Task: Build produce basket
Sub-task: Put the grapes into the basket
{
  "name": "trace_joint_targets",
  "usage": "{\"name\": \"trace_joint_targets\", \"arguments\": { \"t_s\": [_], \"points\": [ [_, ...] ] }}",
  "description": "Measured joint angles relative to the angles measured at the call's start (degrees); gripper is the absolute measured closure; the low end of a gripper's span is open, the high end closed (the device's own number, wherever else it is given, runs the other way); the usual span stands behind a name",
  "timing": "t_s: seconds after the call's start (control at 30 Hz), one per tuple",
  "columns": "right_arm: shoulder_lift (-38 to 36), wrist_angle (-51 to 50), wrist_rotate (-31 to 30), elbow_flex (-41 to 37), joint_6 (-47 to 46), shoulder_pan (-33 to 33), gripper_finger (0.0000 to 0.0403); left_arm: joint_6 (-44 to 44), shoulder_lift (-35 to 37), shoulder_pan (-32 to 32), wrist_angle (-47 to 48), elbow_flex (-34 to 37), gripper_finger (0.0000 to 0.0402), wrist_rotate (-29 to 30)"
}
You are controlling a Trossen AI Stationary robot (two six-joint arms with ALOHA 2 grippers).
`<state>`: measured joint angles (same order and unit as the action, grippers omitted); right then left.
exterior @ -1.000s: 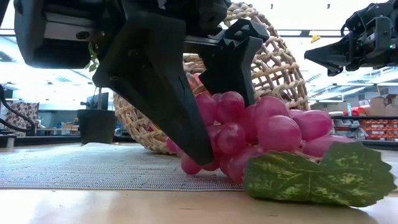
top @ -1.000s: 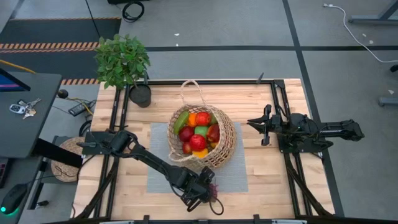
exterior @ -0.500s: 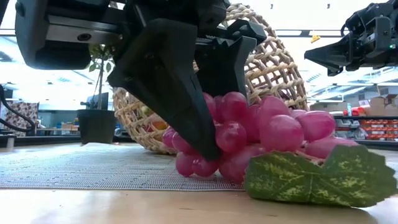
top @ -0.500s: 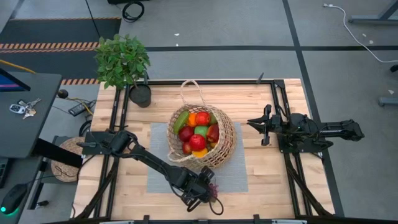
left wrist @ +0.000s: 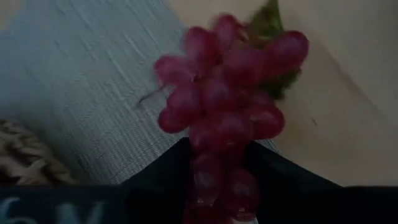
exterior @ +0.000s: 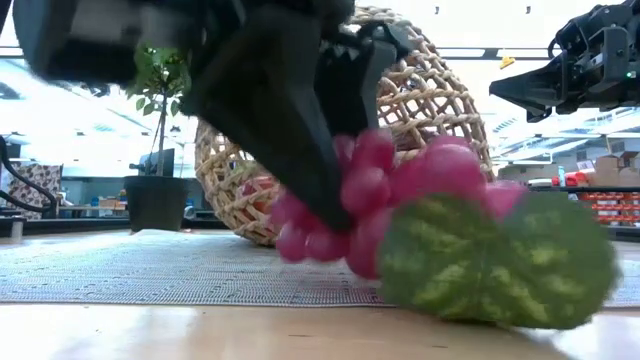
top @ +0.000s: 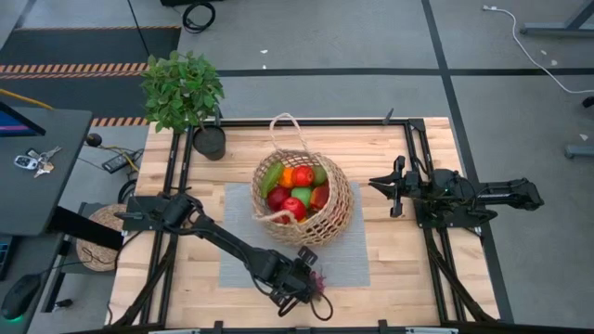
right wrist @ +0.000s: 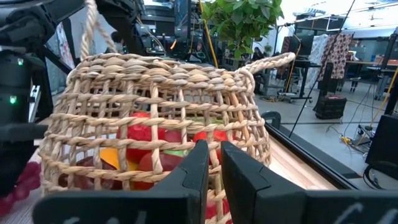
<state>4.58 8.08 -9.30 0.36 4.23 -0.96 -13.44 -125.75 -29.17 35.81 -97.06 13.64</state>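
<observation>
The tan wicker basket (top: 341, 211) stands on the grey mat (top: 239, 255) at the table's middle, its looped handle (top: 278, 125) toward the far side. It holds red, green, orange and yellow produce (top: 295, 190). My left gripper (top: 304, 280) is near the table's front edge, just near of the basket, shut on a bunch of purple grapes (exterior: 410, 185) with a green leaf (exterior: 500, 260). My right gripper (top: 390, 197) waits shut at the right, pointing at the basket (right wrist: 155, 93). My left gripper pinches the grape bunch between its two fingers, at the end away from the leaf (left wrist: 219, 180). The fingers (exterior: 290, 150) slant down from above. The rest of the bunch (left wrist: 224, 99) reaches out past the fingertips. The berries are off the mat; whether the leaf touches the table I cannot tell.
A leafy potted plant (top: 183, 88) in a small black pot (top: 210, 141) stands at the table's far left corner. Black frame rails (top: 418, 232) run along the table's left and right sides. Bare wood lies between the basket and my right arm.
My left gripper has shut on the grapes and raised them a little off the mat; bunch and leaf swing, blurred. The basket, tipped toward the table's near edge before, now stands more upright and a little farther back.
</observation>
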Motion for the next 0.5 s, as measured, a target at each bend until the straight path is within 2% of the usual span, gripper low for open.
{"name": "trace_joint_targets", "arguments": {
  "t_s": [0.5],
  "points": [
    [0.0,0.0,0.0,0.0,0.0,0.0,0.0353,3.8,7.7,-0.5,0.5,0.0,0.0258,5.2]
  ]
}}
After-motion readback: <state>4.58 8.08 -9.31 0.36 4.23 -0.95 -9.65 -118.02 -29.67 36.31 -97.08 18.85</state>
